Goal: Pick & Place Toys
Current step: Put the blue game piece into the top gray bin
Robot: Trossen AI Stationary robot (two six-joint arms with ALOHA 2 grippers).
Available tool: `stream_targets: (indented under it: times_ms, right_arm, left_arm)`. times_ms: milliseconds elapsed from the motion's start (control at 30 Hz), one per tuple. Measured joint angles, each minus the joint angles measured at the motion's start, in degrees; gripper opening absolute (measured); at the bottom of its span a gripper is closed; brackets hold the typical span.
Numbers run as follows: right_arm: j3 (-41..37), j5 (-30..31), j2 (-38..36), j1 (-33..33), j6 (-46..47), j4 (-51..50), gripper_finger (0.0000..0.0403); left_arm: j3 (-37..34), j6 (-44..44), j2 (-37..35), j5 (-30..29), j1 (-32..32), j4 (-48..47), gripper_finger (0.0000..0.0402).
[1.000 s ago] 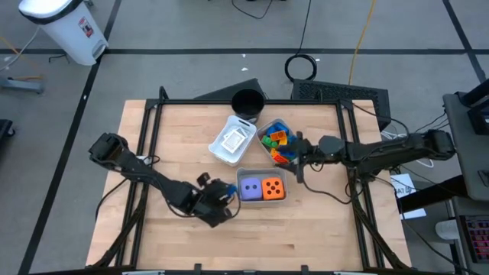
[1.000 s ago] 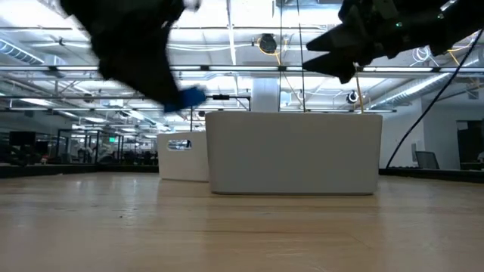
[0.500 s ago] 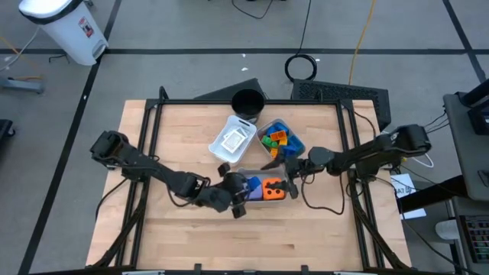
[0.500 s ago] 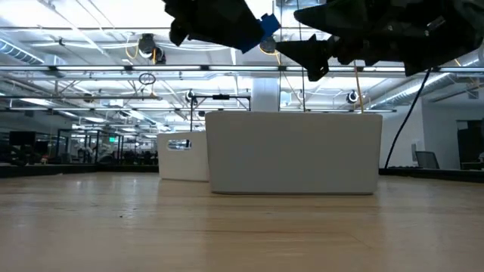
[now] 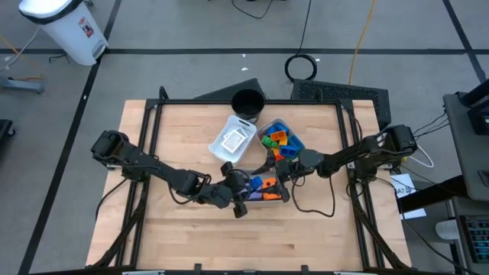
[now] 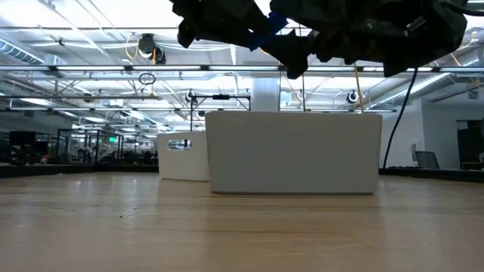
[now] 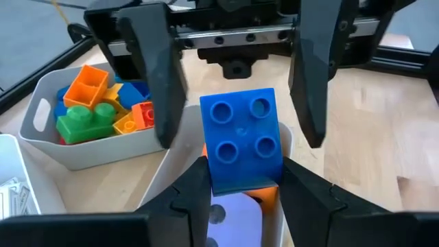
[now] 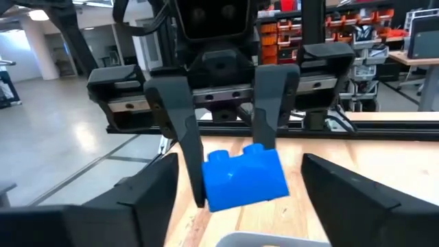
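No text, label, brand, number or sign can be read in any view; the white bin (image 5: 63,27) on the floor beyond the table carries a red-and-black label, but its marks are too small to make out, and the paper (image 5: 403,186) beside the table's right edge shows print that cannot be read either

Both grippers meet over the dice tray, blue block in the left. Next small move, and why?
Probably close the right gripper on the blue block: its open fingers already flank the block, which the left gripper holds above the dice tray.
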Motion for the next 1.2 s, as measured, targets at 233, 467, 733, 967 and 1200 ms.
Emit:
stream_targets:
  times_ms: [233,467,733,967,1200]
  right_arm:
    - [0.1,0.0,0.0,0.0,-0.1,-1.1,0.019]
    - [0.1,-2.4,0.0,-0.1,-1.2,-1.0,0.0102]
    - [0.2,-3.6,-6.8,-2.7,-1.2,-10.4,0.0102]
    - [-0.7,11.2,-19.4,-7.4,-1.8,-32.3,0.0102]
    - [-5.8,34.3,-28.9,-12.6,2.5,-48.8,0.0102]
  left_arm:
    - [0.0,-0.2,0.0,0.1,0.1,0.6,0.0144]
    - [0.0,-4.6,0.0,4.0,0.6,1.5,0.0192]
    - [0.1,-4.3,-3.3,15.2,2.4,-0.6,0.0316]
    - [0.1,-3.4,-4.1,16.7,1.3,-2.3,0.0361]
    - [0.1,-3.3,-1.9,16.1,1.3,-1.9,0.0371]
